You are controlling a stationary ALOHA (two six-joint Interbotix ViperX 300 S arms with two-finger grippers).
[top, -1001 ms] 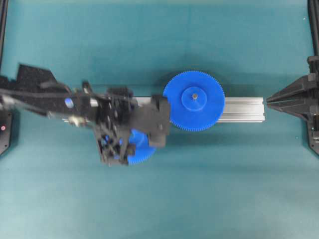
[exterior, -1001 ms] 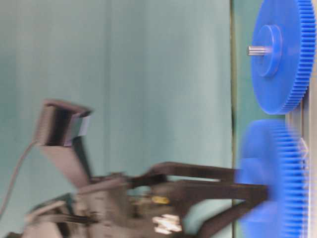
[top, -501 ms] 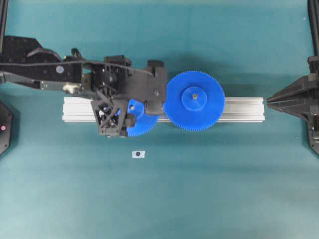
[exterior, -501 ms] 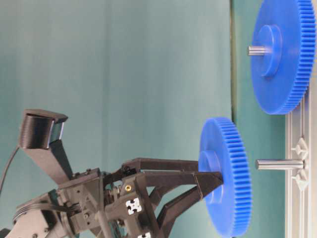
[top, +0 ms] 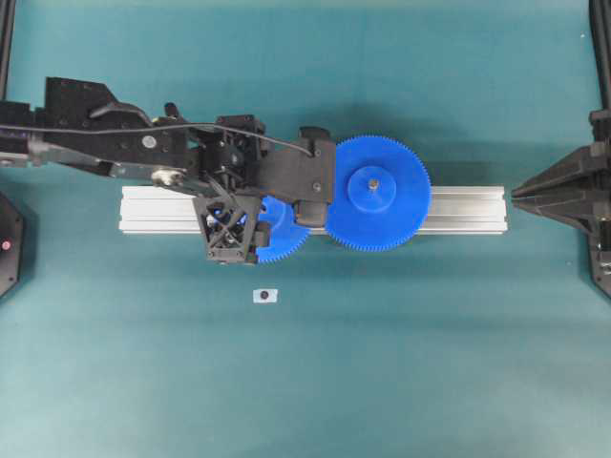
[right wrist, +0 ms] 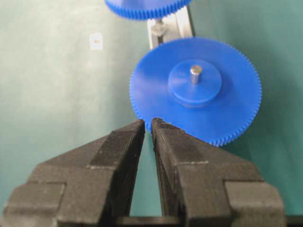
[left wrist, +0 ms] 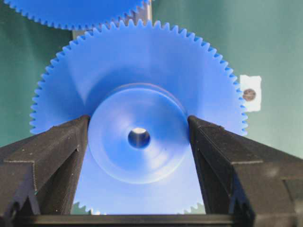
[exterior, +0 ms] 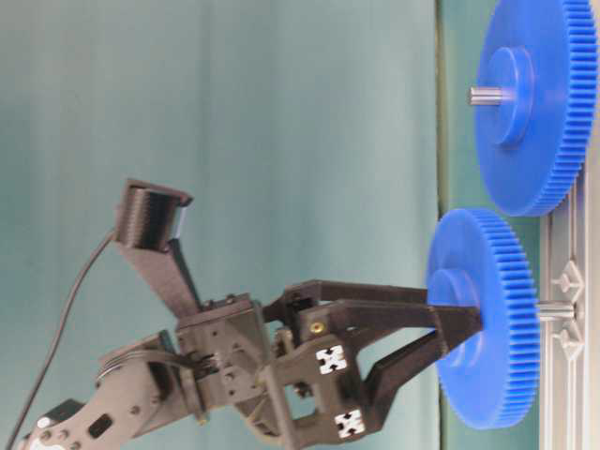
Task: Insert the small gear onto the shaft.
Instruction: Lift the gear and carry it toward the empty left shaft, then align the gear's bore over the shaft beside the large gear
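Observation:
My left gripper (exterior: 457,328) is shut on the raised hub of the small gear (exterior: 487,319), one finger on each side of the hub (left wrist: 138,120). The gear sits level over the aluminium rail (top: 468,210) and is not yet on the shaft (exterior: 555,310). A short piece of grey pin shows between gear and rail. The pin's silvery tip shows through the gear's centre hole (left wrist: 138,137). In the overhead view the gear (top: 284,239) is mostly hidden under the left wrist. My right gripper (right wrist: 147,122) is shut and empty at the far right (top: 516,194).
The larger blue gear (top: 377,194) sits on its own pin on the rail, its teeth right beside the small gear's. A small white sticker (top: 264,296) lies on the teal mat in front of the rail.
My left gripper carried the small gear over the rail, then shifted toward the larger gear. The right arm has not moved.

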